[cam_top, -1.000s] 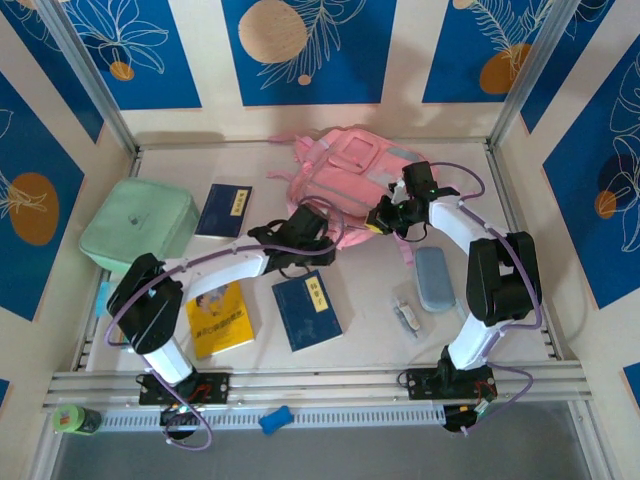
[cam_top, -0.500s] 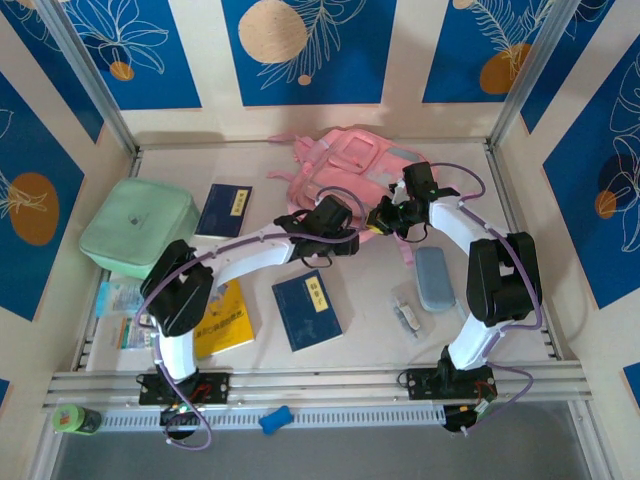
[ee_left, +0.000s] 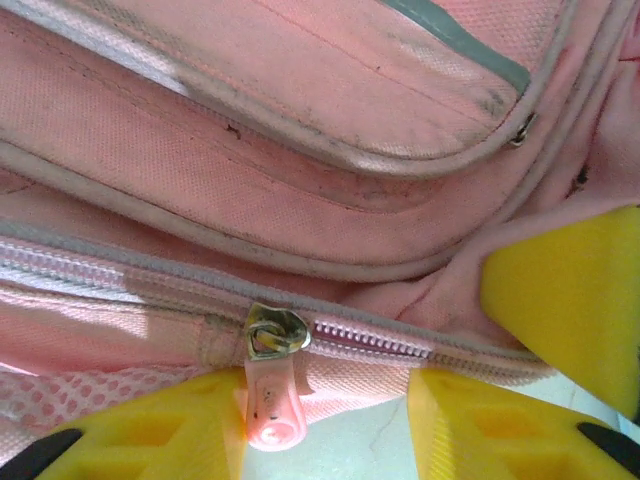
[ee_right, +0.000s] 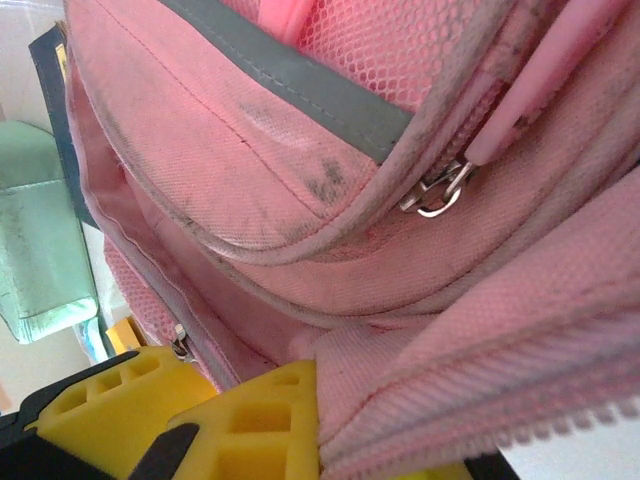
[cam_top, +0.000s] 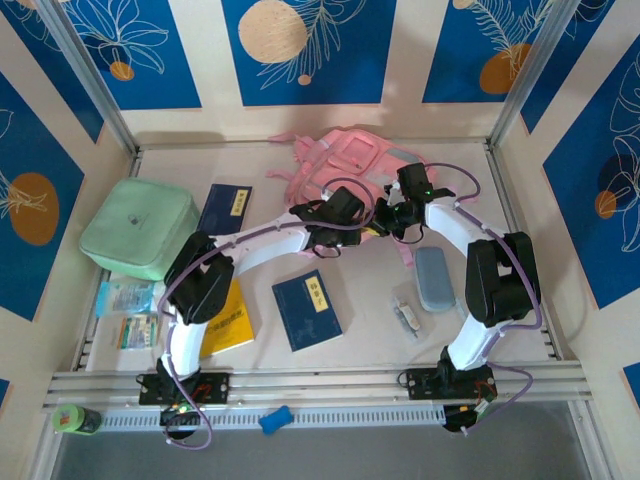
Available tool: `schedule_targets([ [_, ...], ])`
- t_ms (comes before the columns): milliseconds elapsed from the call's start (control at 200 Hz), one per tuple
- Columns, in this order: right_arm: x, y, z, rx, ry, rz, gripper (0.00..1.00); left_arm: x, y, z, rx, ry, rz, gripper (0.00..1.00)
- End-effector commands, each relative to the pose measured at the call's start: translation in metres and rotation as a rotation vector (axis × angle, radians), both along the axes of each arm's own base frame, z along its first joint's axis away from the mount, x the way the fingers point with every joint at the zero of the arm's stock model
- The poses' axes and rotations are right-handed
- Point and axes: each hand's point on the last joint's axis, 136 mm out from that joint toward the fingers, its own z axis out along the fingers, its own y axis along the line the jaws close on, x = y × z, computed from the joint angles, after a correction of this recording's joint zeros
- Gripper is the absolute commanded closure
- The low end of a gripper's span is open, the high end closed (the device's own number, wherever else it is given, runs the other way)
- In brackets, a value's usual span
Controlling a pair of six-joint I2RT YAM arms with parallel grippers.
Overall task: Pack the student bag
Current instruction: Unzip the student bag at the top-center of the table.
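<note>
1. One large pink fabric backpack (cam_top: 345,160), lying at the far middle of the surface (cam_top: 365,300).
2. Three books: a dark blue book (cam_top: 225,208) beside the mint green square soft case (cam_top: 138,228), a second dark blue book (cam_top: 307,310) nearer the arm bases, and a yellow book (cam_top: 232,325) partly under the left arm.
3. One grey-blue oblong pouch (cam_top: 434,278), right side.
4. Left tool (ee_left: 325,425): jaws about half open at the backpack's near edge. The pink rubber zip pull (ee_left: 268,405) hangs between the fingers, against one of them, ungripped.
5. Right tool (cam_top: 388,215): jaws nearly closed, pinching a fold of backpack fabric just beside the left tool.
</note>
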Motion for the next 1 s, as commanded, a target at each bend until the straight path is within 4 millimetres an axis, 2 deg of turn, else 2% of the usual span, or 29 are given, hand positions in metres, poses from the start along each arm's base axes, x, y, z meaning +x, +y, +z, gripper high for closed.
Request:
schedule_targets([
  [0,0.001,0.014,0.028,0.054,-0.060,0.051,1.00,0.013,0.015,-0.007,0.066,-0.016,0.073,0.56],
  [115,0.002,0.014,0.028,0.050,-0.062,0.049,1.00,0.017,0.019,-0.010,0.092,-0.012,0.098,0.60],
  [315,0.002,0.016,0.028,0.047,-0.061,0.056,1.00,0.021,0.024,-0.011,0.112,-0.027,0.114,0.77],
  [435,0.001,0.013,0.027,0.029,-0.063,0.052,1.00,0.018,0.033,-0.009,0.140,-0.035,0.115,0.82],
  [545,0.003,0.005,0.027,0.019,-0.069,0.036,1.00,0.013,0.047,-0.010,0.165,-0.026,0.118,0.86],
  [660,0.010,-0.006,0.028,0.012,-0.072,0.007,1.00,0.004,0.072,-0.021,0.193,0.007,0.138,0.93],
  [820,0.022,-0.019,0.027,-0.009,-0.070,-0.029,1.00,-0.009,0.087,-0.032,0.156,0.050,0.113,0.98],
  [910,0.021,-0.016,0.025,-0.005,-0.062,-0.031,1.00,-0.012,0.083,-0.032,0.129,0.055,0.086,0.99],
  [995,0.014,-0.008,0.021,-0.004,-0.049,-0.014,0.91,-0.012,0.073,-0.028,0.085,0.060,0.060,1.00],
])
